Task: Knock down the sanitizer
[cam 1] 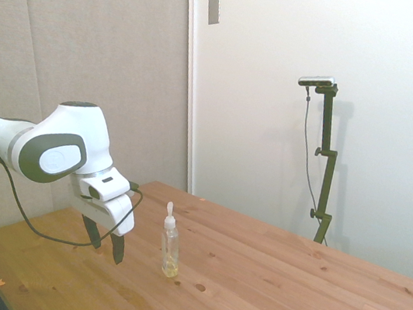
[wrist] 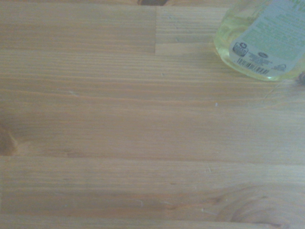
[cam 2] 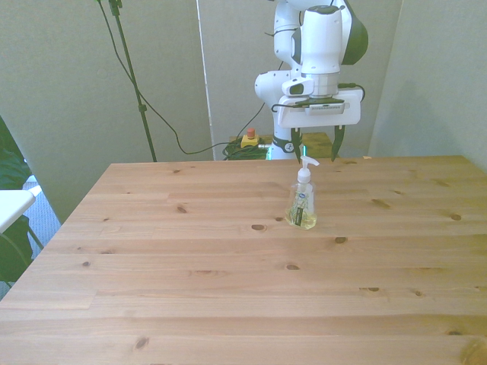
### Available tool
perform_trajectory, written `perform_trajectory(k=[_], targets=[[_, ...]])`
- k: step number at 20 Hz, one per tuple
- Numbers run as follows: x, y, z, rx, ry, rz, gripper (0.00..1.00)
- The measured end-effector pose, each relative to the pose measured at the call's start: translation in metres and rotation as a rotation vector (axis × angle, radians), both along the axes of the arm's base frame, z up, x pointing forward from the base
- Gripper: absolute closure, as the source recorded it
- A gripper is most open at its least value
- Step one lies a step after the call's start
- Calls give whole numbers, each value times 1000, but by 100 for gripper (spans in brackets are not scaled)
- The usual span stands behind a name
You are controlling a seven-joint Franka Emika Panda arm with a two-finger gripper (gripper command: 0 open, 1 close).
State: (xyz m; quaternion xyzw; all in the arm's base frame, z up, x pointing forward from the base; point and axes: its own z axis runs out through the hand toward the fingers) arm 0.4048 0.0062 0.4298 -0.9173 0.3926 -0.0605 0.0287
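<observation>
- You see the sanitizer (cam 2: 303, 199) upright on the wooden table (cam 2: 228, 289), toward its far middle.
- Your gripper (cam 2: 316, 144) hangs just behind it, fingers spread wide, holding nothing.
- You have bare planks between them; a red-topped button (cam 2: 249, 138) sits beyond the table.

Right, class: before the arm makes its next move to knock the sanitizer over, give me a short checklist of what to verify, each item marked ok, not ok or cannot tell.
1. Sanitizer upright on the table, not yet knocked down: ok.
2. Hand clear of the bottle, with a gap showing in the side view: ok.
3. Fingers spread open in the front view: ok.
4. Fingertips low enough to strike the bottle body and not pass over its pump: ok.
5. Bare wood around the bottle for it to fall on: ok.
6. Hand lined up with the bottle along the push direction: cannot tell.
</observation>
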Motion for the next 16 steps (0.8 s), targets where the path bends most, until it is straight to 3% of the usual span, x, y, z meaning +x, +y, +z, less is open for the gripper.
perform_trajectory(k=[11, 12, 16], targets=[[6, -17, -16, -10, 21, -42, 0], [7, -20, -17, -11, 20, -48, 100], [14, -23, -18, -16, 12, -71, 100]])
